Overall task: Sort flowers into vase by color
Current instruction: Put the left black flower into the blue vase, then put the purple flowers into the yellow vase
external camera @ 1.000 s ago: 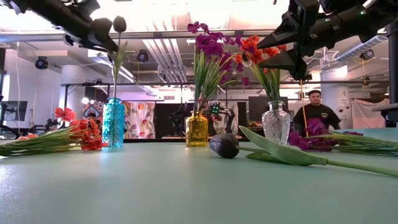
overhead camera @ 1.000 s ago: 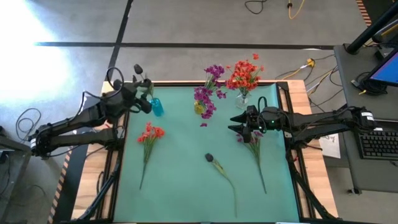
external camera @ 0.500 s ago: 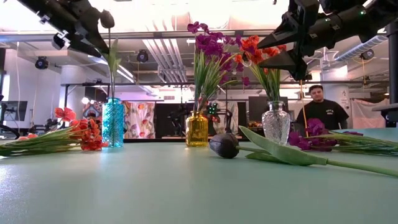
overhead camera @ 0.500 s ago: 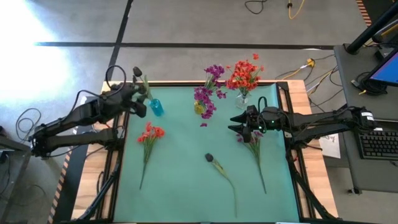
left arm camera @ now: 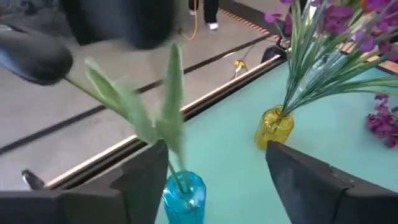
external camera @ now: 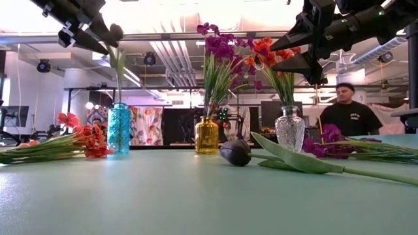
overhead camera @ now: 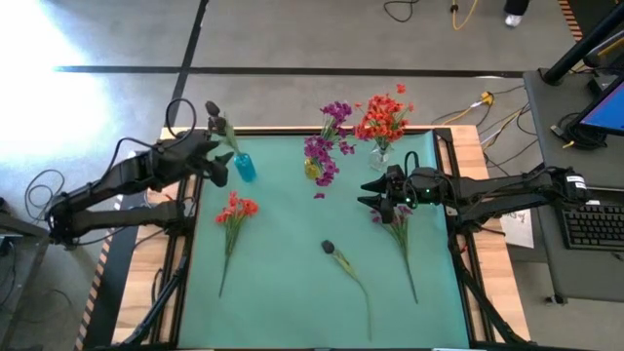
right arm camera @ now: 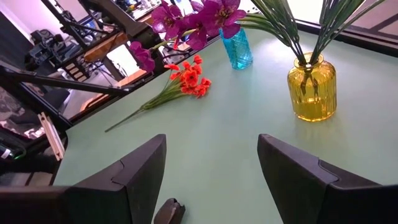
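Left claw (left arm camera: 208, 168), fingers spread and empty, hovers by the blue vase (overhead camera: 245, 168) now holding a dark-bud flower (overhead camera: 216, 116), while the open right claw (overhead camera: 369, 193) waits above a purple flower (overhead camera: 398, 226) on the desk (overhead camera: 292, 292).

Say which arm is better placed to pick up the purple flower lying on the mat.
The right, probably. Its pincer hovers open right beside the purple flower lying on the mat. The left pincer is across the table at the blue vase, open beside the dark-bud flower standing in it.
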`<control>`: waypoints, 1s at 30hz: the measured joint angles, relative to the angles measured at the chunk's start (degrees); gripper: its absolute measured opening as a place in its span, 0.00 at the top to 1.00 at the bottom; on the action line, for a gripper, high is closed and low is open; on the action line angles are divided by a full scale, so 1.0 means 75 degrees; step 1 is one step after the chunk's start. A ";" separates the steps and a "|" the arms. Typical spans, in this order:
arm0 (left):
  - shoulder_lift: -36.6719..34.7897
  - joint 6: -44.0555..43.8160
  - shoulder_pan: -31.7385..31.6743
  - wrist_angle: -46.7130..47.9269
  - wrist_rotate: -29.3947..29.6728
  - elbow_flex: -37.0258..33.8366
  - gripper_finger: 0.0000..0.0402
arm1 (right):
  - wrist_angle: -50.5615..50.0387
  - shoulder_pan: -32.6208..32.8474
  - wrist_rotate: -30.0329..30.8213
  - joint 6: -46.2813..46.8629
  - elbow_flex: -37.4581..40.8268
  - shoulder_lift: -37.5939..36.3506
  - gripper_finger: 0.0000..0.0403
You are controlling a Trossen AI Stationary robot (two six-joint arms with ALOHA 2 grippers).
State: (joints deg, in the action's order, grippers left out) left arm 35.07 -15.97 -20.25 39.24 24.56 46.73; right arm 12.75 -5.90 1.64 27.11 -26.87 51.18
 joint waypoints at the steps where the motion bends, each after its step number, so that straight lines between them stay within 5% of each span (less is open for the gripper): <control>1: 0.0050 -0.0079 0.0000 0.0107 0.0010 0.0086 0.34 | 0.0000 0.0001 -0.0001 0.0001 0.0000 0.0000 0.39; 10: 0.0469 -0.0982 0.0000 0.1399 -0.0047 0.0609 0.23 | -0.0004 0.0001 -0.0009 0.0041 0.0000 0.0000 0.39; 15: 0.0562 -0.1501 0.0003 0.2336 -0.0865 0.0946 0.22 | -0.0147 0.0001 -0.0110 0.0591 -0.0001 -0.0017 0.39; 30: 0.0359 -0.2530 0.0056 0.3863 -0.1264 0.1124 0.22 | -0.1271 0.0731 -0.0234 0.2311 -0.0004 -0.0015 0.39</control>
State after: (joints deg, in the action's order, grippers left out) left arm 37.76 -34.95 -19.83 68.21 15.08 55.16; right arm 3.22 -0.41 -0.12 44.44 -26.91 51.07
